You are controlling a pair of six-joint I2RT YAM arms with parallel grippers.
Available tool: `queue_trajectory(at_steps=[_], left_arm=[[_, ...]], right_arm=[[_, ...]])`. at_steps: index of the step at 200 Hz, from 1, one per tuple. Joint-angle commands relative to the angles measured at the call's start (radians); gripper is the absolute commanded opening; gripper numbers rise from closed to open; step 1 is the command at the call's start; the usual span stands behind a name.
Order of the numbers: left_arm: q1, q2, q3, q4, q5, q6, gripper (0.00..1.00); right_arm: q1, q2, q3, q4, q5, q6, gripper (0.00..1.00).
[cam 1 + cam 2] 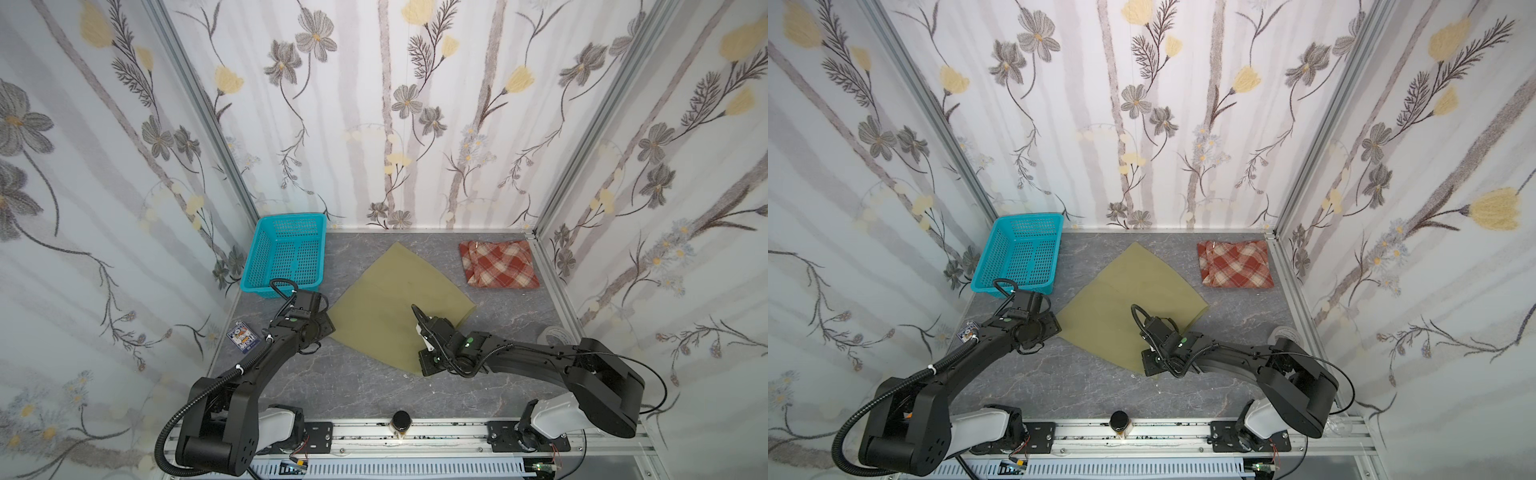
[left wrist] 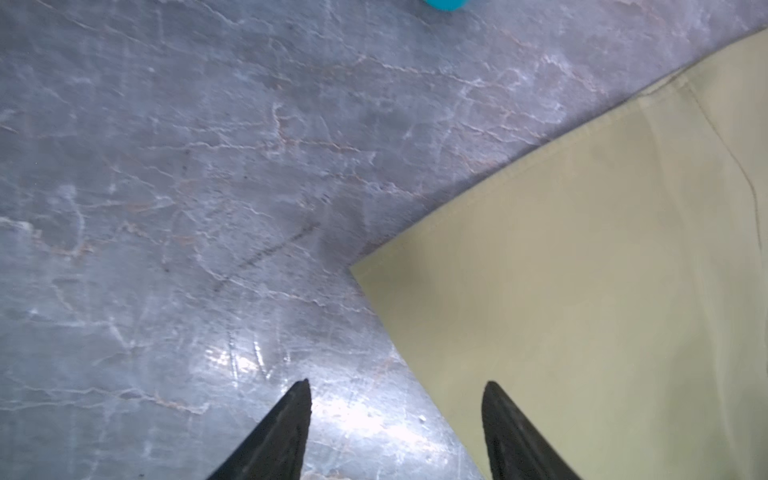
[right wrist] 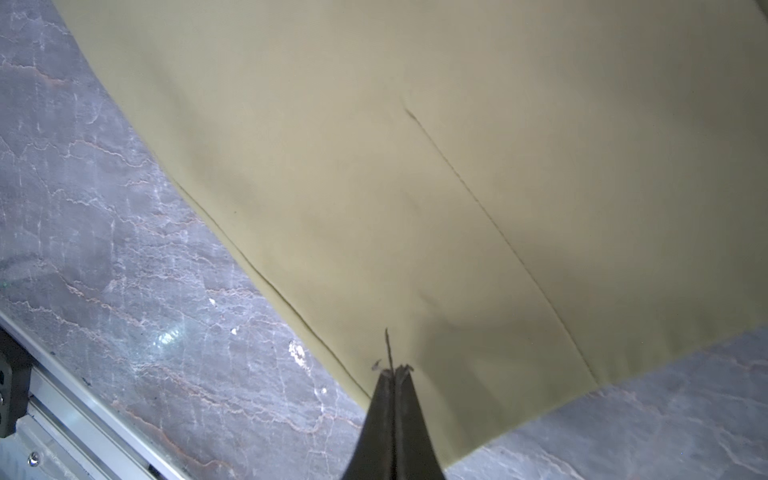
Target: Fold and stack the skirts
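Flat, kite-shaped olive skirt (image 1: 386,299) (smooth, matte): R gripper (image 3: 395,372) pinches its hem, L gripper (image 2: 397,384) spread over its corner.

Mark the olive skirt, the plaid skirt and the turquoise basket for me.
olive skirt (image 1: 395,299), in a top view, middle of the spread cloth.
plaid skirt (image 1: 500,264), in a top view, centre of the folded bundle.
turquoise basket (image 1: 291,228), in a top view, its far mesh wall.
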Motion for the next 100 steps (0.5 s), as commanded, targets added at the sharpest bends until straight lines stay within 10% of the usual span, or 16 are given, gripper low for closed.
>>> queue_trajectory(at_steps=[1,46,100], left_arm=[[0.032,0.043,0.022,-0.023,0.020,0.034,0.65],[0.054,0.166,0.077,-0.004,0.056,0.073,0.35],[0.054,0.249,0.108,0.011,0.050,0.085,0.30]], right_arm=[[-0.002,0.004,0.018,-0.003,0.019,-0.022,0.00],[-0.012,0.031,0.018,0.018,0.001,-0.031,0.00],[-0.042,0.041,0.018,0.036,-0.022,-0.025,0.00]])
